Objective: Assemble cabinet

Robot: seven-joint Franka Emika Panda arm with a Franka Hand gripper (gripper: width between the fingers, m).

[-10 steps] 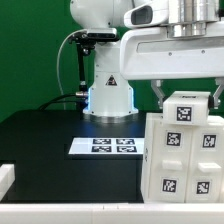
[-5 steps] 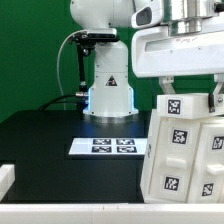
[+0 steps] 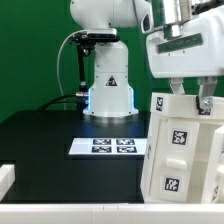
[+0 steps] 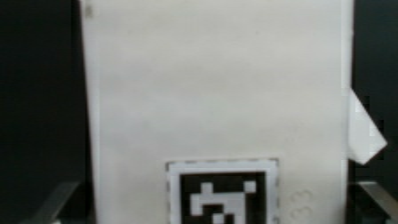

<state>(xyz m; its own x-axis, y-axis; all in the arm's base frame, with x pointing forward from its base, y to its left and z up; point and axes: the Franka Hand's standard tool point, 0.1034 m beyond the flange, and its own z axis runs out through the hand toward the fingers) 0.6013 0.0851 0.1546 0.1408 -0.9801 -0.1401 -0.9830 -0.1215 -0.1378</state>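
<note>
The white cabinet, a boxy stack of matte white blocks with small black-and-white tags, stands at the exterior view's right on the black table. My gripper comes down on its top from above, one finger on each side of the top block, and is shut on it. In the wrist view a white panel of the cabinet with one tag fills the space between the two dark fingers, and my gripper closes against its edges. The cabinet's right part is cut off by the frame.
The marker board lies flat on the black table left of the cabinet. The arm's white base stands behind it before a green wall. A white rim runs along the table's front.
The gripper has turned. The cabinet's top block has turned with it, and its tagged faces now stand at a different angle.
</note>
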